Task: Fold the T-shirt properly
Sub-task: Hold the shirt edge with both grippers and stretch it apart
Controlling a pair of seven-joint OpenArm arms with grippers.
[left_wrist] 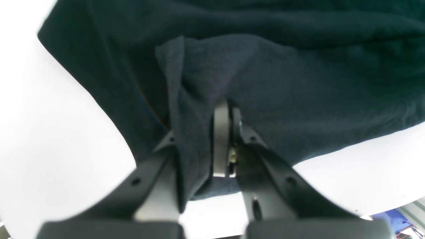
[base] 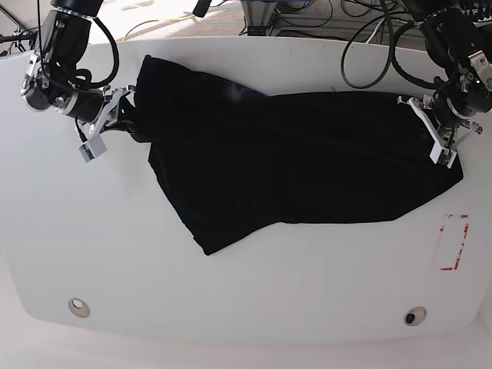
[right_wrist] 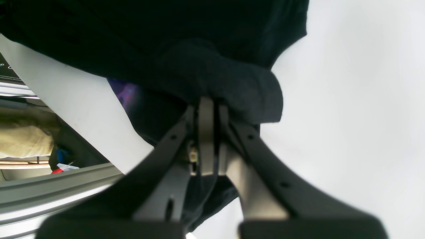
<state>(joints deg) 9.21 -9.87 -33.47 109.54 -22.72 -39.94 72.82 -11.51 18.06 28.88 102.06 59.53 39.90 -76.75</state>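
Observation:
The black T-shirt [base: 292,161] lies stretched out across the white table [base: 231,300], plain side up, with one corner trailing toward the front. My left gripper [base: 435,129] is at the shirt's right end. In the left wrist view it [left_wrist: 199,126] is shut on a raised fold of the shirt [left_wrist: 298,99]. My right gripper [base: 129,114] is at the shirt's left end. In the right wrist view it [right_wrist: 212,111] is shut on a bunched edge of the shirt [right_wrist: 215,69]. A sliver of purple print [right_wrist: 126,93] shows under that edge.
A red-outlined rectangle [base: 453,242] is marked on the table at the right. Two round holes [base: 77,307] [base: 415,315] sit near the front edge. Cables [base: 307,19] lie behind the table. The right wrist view shows the table edge and a metal rail [right_wrist: 66,186].

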